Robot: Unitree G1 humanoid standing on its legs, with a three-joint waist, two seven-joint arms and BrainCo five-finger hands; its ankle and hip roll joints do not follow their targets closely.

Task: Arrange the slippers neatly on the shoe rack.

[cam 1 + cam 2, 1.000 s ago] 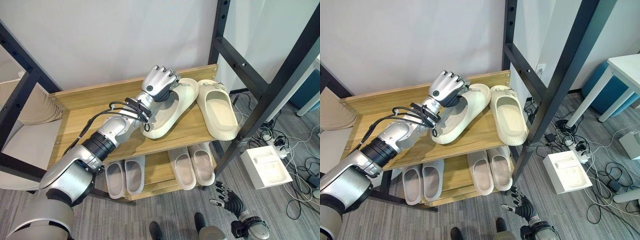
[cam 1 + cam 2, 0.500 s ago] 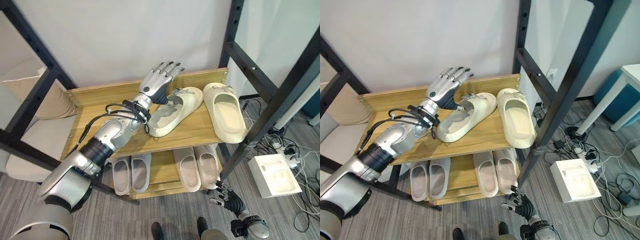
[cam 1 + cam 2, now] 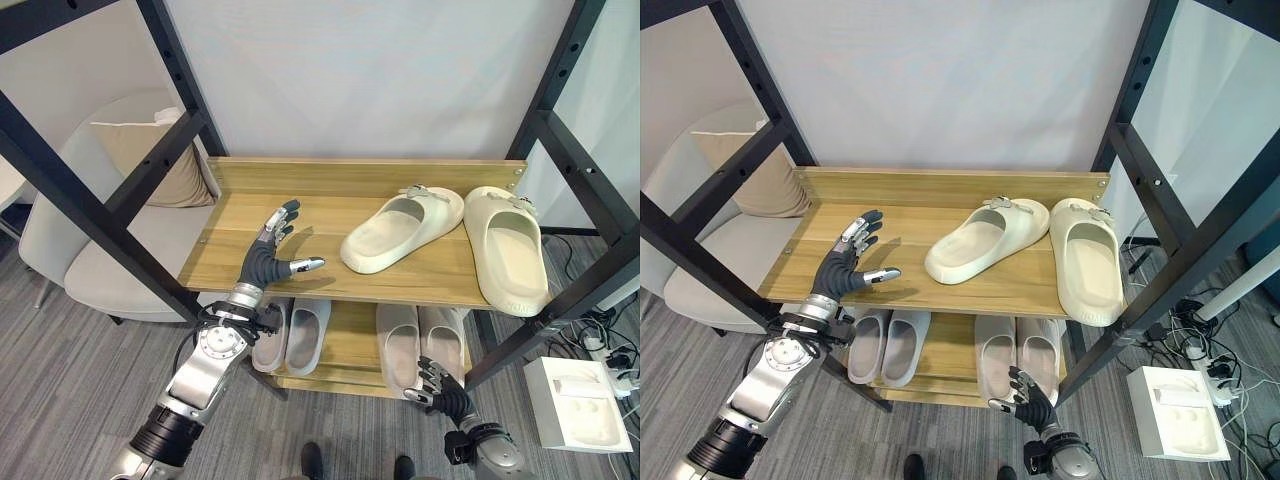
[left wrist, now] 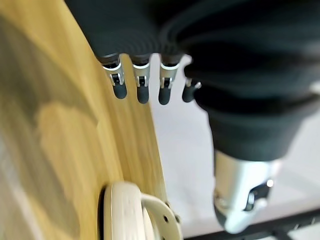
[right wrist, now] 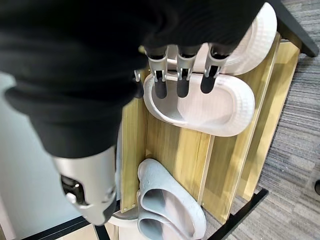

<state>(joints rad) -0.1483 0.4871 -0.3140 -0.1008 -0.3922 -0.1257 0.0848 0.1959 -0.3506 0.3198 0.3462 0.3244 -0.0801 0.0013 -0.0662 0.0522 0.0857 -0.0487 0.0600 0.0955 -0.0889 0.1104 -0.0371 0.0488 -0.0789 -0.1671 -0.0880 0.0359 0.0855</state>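
Here, from the head, the left hand (image 3: 265,264) hangs spread and empty over the top shelf (image 3: 250,250), well apart from two cream slippers (image 3: 400,232); one lies skewed, so straightening probably comes next. Low, the right hand (image 3: 1032,393) looks relaxed. Its wrist view shows grey slippers (image 5: 170,207) below. A chair (image 3: 95,250) stands beside the rack.

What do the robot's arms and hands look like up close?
Both arms are silver-grey metal. The left hand and the right hand have silver fingers with dark tips, and a dark ribbed cover wraps the palm and the base of the thumb. Black cables loop around the left wrist.
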